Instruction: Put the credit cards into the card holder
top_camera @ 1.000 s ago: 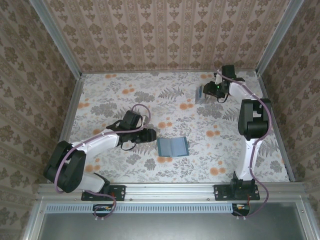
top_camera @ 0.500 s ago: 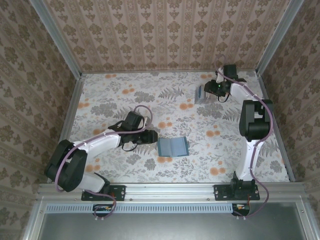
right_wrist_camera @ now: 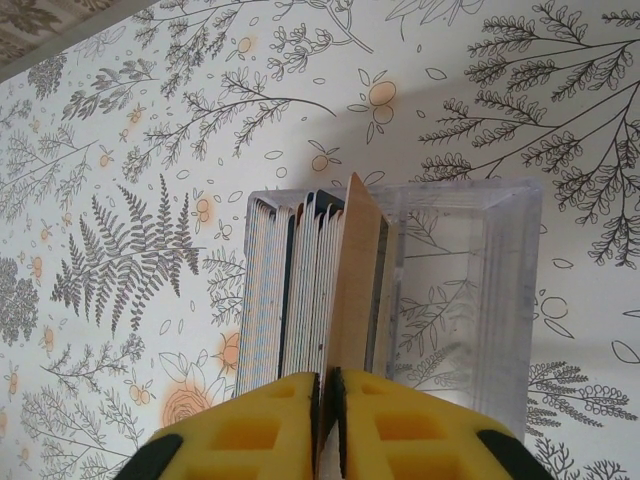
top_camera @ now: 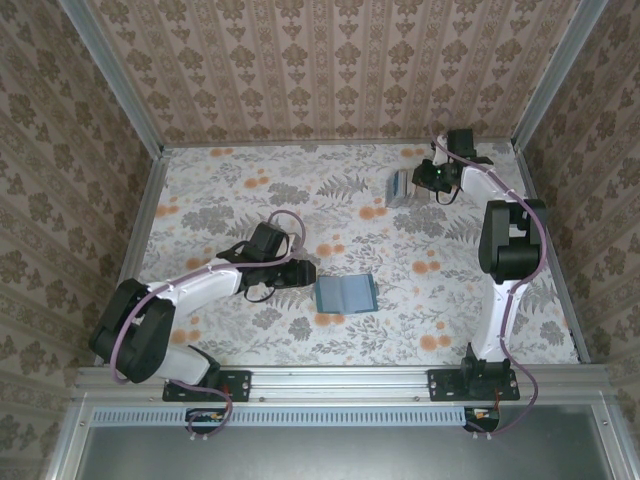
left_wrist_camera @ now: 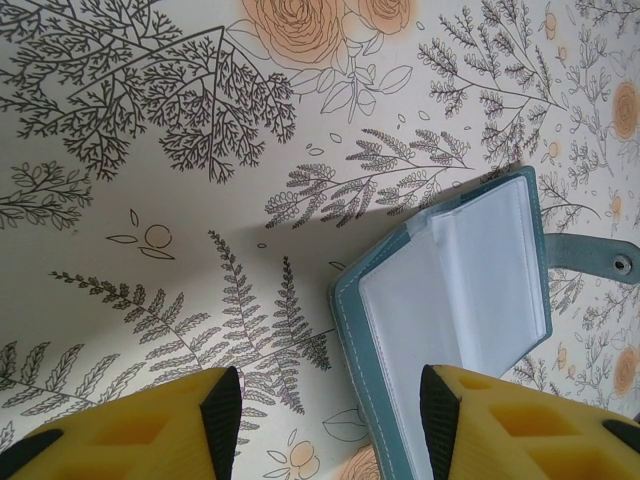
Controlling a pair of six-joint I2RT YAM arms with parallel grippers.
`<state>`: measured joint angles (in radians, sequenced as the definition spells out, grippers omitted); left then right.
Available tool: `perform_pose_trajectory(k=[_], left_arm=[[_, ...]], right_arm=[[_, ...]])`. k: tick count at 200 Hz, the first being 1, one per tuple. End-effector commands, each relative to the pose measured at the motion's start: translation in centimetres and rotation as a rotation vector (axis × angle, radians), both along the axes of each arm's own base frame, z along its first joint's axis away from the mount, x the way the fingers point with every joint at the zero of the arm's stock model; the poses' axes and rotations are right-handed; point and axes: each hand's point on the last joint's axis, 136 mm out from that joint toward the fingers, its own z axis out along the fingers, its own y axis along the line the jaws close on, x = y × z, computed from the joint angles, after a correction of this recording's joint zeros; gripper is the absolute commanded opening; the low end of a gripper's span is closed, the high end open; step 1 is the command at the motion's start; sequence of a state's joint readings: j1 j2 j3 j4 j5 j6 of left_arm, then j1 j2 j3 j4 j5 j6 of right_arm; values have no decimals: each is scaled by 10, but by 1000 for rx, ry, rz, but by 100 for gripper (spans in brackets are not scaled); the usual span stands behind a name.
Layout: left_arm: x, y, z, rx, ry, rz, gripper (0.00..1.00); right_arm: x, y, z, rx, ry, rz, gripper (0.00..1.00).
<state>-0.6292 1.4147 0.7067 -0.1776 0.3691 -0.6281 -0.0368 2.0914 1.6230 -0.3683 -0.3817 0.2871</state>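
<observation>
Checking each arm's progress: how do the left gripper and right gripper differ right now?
The left gripper stands open and empty; the right gripper is pinched shut on a tan card. The left gripper hovers by the card holder, lying open and flat; the right gripper is at the clear box of upright cards. Both are yellow-fingered.

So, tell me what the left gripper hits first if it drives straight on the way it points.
Probably the open teal-blue bifold card holder: its near edge lies just ahead of the left gripper, though the height gap is unclear.
</observation>
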Motion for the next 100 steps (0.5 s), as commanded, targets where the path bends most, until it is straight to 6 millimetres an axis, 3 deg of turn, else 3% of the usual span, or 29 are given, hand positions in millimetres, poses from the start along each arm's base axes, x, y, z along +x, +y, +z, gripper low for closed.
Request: perform_pose_trajectory(k=[1,24,100], left_arm=[[1,-5,0,-3,-3,-8,53],[1,-5,0,-1,-3,-8,53],[1,-7,0,-4,-2,-15,53]], right_arm=[[-1,0,22,-4,-46,12,20],[-1,0,22,-6,-48,12,13],[-3,-8,27,-49,-62,-18,9]])
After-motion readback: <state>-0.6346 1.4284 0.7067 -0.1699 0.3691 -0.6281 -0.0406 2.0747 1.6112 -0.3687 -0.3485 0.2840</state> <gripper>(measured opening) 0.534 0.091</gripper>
